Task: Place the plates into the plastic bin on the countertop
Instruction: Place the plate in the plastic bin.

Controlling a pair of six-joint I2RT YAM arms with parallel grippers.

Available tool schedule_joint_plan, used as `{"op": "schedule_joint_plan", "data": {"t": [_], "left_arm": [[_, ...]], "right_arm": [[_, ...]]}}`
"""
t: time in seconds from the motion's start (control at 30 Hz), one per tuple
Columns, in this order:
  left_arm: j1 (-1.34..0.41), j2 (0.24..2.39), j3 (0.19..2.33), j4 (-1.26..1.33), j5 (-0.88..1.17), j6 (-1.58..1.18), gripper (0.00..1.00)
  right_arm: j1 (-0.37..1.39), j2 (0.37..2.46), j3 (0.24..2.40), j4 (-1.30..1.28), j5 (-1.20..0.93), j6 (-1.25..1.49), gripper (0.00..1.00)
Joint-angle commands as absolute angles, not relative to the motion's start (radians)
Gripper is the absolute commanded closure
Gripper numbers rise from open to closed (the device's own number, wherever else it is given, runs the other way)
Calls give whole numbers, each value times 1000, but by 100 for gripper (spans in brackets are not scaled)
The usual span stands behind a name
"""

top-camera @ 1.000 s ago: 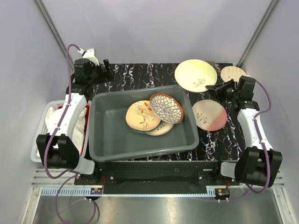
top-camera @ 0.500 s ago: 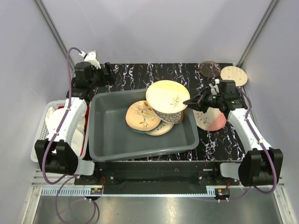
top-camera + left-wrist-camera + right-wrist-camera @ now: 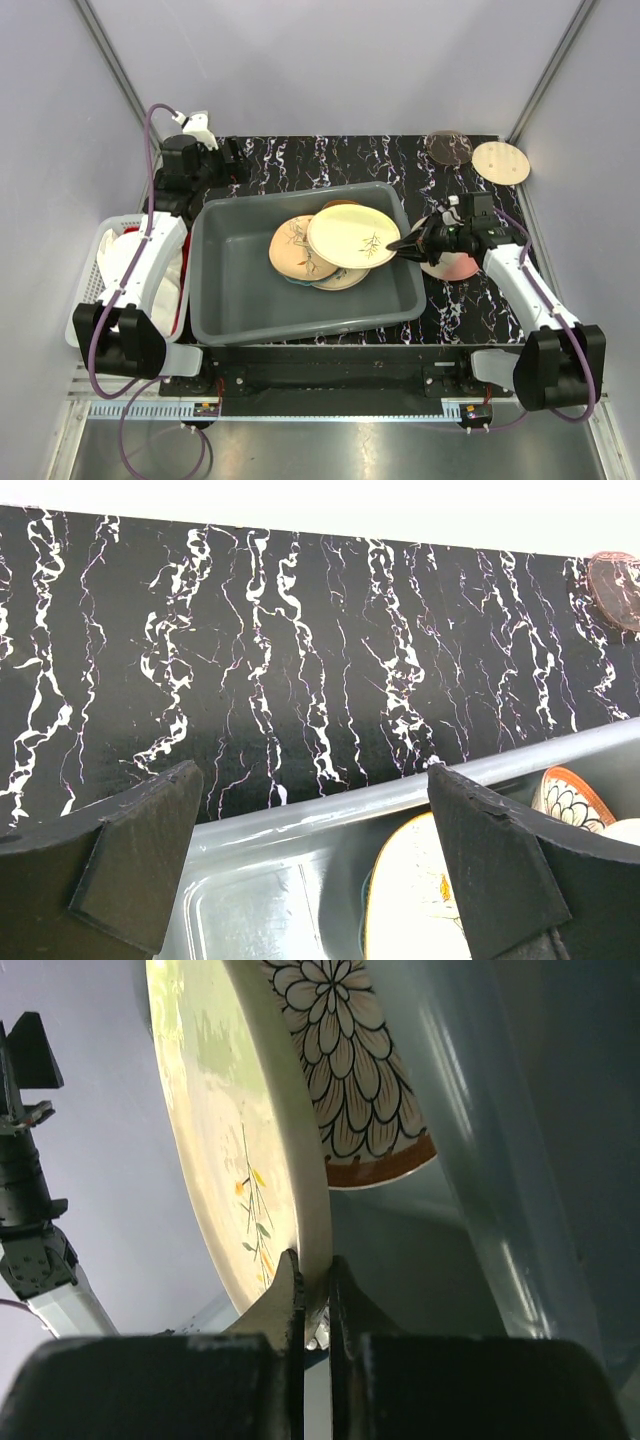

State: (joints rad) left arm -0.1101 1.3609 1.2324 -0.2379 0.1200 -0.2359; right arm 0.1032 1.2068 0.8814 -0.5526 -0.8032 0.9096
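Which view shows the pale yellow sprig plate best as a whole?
Top external: the pale yellow plate shows its full face, over the stack in the grey bin, the right tool shut on its rim. Right wrist shows it edge-on, rim pinched. Left wrist shows only plate slivers; cannot tell which.

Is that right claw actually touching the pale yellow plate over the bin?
Touching. The right wrist view shows the right gripper closed on the rim of the pale yellow plate, with no gap on either side.
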Motion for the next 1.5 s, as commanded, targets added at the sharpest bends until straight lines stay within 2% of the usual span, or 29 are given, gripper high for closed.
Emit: {"op": "schedule_joint_plan", "data": {"t": [0.0, 0.37, 0.4, 0.43, 0.63, 0.97, 1.03, 1.1, 1.47], "left_arm": [[-114, 1322, 1230, -196, 130, -224, 1], [-114, 1330, 1253, -216, 109, -198, 1], [-114, 1336, 1255, -216, 109, -196, 1], [-114, 1338, 1255, -216, 106, -196, 1], [-114, 1353, 1266, -216, 107, -195, 1], [-114, 1364, 1269, -218, 101, -190, 1], [-114, 1364, 1269, -216, 101, -192, 1], [-114, 1365, 1267, -215, 103, -193, 1], [-114, 1361, 1255, -206, 110, -204, 1]], "right_arm": [[106, 1261, 922, -477, -867, 946, 100], [106, 1407, 968, -549, -836, 908, 99], [106, 1410, 974, -557, -824, 902, 96], [106, 1414, 985, -564, -816, 899, 89], [106, 1436, 1018, -592, -801, 876, 63], [106, 1430, 1071, -669, -772, 854, 42], [104, 1414, 1075, -690, -761, 850, 36], [104, 1402, 1075, -713, -747, 850, 27], [101, 1341, 1143, -801, -694, 812, 22]]}}
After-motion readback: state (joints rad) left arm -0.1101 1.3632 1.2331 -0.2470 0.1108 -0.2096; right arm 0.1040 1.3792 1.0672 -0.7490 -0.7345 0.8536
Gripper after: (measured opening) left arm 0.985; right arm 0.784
